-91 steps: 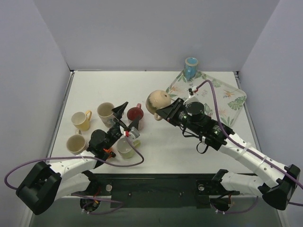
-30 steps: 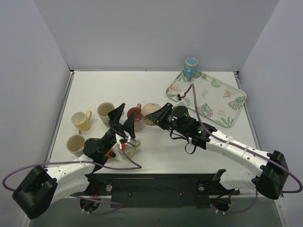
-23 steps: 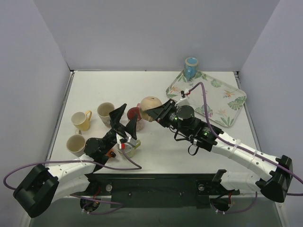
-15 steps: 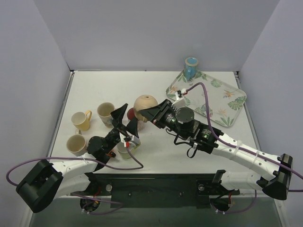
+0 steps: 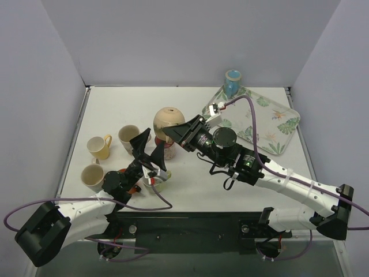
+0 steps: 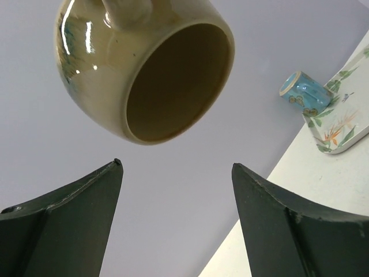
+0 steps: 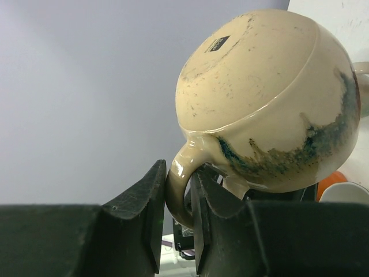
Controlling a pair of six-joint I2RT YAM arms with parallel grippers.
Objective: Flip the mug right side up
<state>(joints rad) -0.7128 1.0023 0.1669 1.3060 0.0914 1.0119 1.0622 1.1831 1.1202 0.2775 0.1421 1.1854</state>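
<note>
A round tan mug (image 5: 167, 119) with blue-green streaks hangs in the air above the table, its base up and its mouth facing down. My right gripper (image 5: 174, 133) is shut on its handle (image 7: 181, 184); the mug's base fills the right wrist view (image 7: 259, 92). My left gripper (image 5: 149, 145) is open and empty just below the mug, fingers pointing up. The left wrist view looks up into the mug's open mouth (image 6: 173, 81) between my two fingers (image 6: 75, 196).
A red mug (image 5: 168, 151) sits under the lifted one. A green mug (image 5: 154, 183) is by the left gripper. Three cream and yellow mugs (image 5: 99, 146) stand at the left. A leaf-patterned tray (image 5: 271, 124) and a blue cup (image 5: 232, 82) are at the back right.
My right gripper has carried the tan mug up and to the left, from beside the red mug to above it. My left gripper stayed below, open.
</note>
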